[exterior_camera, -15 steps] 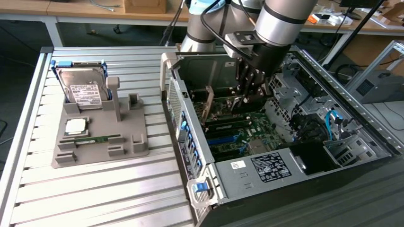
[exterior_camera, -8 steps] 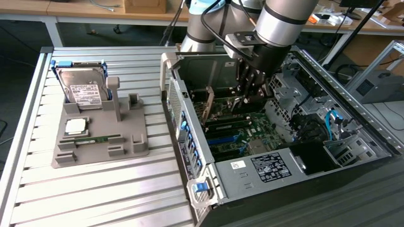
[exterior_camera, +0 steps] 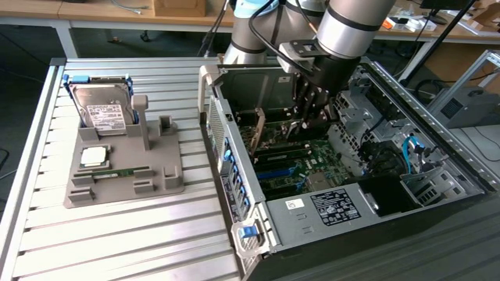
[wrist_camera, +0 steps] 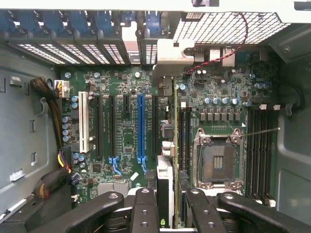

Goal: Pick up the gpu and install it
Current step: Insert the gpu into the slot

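One step in hand, by my read: seating. Inside the open black tower case [exterior_camera: 375,246], over the green motherboard [wrist_camera: 126,87], the black two-finger gripper [exterior_camera: 311,126] [wrist_camera: 171,194] pinched the thin dark gpu card [wrist_camera: 167,179], edge-down beside the long blue slot [wrist_camera: 141,126]; seated or not, couldn't tell; next move called for square alignment and a straight push. Wooden lab benches [exterior_camera: 102,10] stood behind; ribbed grey metal table [exterior_camera: 117,234] underneath.

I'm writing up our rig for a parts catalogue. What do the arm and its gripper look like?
The arm is silver-grey cylindrical tubing with a black band and a light blue joint cap; a black cable loops beside it. The gripper is black, with jointed link fingers dotted with round pivot holes.
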`<state>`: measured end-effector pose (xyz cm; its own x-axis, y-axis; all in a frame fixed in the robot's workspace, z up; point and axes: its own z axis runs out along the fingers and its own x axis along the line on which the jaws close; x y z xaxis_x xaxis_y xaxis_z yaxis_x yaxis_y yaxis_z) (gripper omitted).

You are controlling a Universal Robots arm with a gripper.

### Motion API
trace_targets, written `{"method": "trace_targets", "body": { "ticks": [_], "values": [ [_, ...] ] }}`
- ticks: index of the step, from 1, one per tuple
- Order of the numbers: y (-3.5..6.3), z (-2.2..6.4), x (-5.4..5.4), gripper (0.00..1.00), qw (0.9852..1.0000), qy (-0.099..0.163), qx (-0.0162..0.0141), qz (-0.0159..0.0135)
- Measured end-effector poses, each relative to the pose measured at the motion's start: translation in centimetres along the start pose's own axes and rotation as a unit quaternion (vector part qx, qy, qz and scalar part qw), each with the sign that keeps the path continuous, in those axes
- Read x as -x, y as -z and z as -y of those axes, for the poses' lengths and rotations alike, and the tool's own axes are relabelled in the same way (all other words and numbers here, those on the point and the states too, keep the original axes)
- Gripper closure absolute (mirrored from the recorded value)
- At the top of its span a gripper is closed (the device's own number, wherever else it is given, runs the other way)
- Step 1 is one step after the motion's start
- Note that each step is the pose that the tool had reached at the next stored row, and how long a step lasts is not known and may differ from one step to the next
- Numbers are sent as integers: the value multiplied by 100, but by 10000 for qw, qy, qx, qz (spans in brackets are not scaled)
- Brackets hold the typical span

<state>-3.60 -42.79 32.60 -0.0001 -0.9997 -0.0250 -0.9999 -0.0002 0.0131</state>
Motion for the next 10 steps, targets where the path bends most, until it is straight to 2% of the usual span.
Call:
{"method": "trace_targets", "body": {
  "ticks": [10],
  "values": [
    [-7, 0, -13, 73, 10000, 0, 0, 0]
  ]
}}
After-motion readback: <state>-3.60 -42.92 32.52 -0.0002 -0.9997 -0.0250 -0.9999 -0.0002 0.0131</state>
